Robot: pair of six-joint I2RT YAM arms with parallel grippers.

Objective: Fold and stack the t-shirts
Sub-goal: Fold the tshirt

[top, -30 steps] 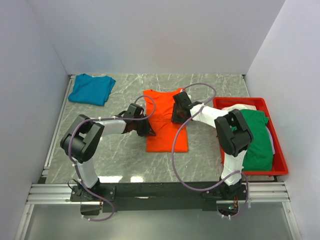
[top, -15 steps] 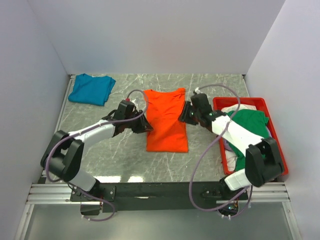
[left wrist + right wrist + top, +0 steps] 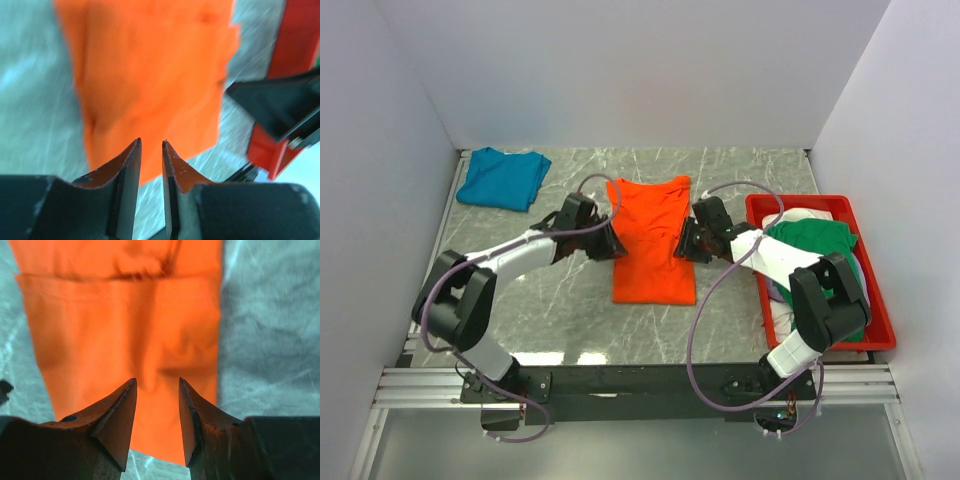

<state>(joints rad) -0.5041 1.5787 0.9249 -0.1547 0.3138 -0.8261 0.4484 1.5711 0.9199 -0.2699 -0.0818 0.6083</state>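
The bright orange t-shirt (image 3: 655,245) lies flat in the middle of the table, folded into a narrow upright rectangle. My left gripper (image 3: 611,243) sits at its left edge and my right gripper (image 3: 683,246) at its right edge. In the left wrist view my left gripper (image 3: 151,143) has its jaws a small gap apart with nothing between them, over the orange t-shirt (image 3: 150,75). In the right wrist view my right gripper (image 3: 157,381) is open and empty above the orange t-shirt (image 3: 125,325). The teal blue t-shirt (image 3: 502,178) lies at the back left. The green t-shirt (image 3: 825,260) and the white t-shirt (image 3: 798,214) lie in the tray.
A red plastic tray (image 3: 878,300) stands at the right side of the table and holds the crumpled green and white cloth. White walls close the table at the back and on both sides. The arm cables loop above the marble surface (image 3: 550,300).
Both grippers came off the orange t-shirt, rose a little, and now sit at its left and right edges. The shirt lies much as it did a second ago.
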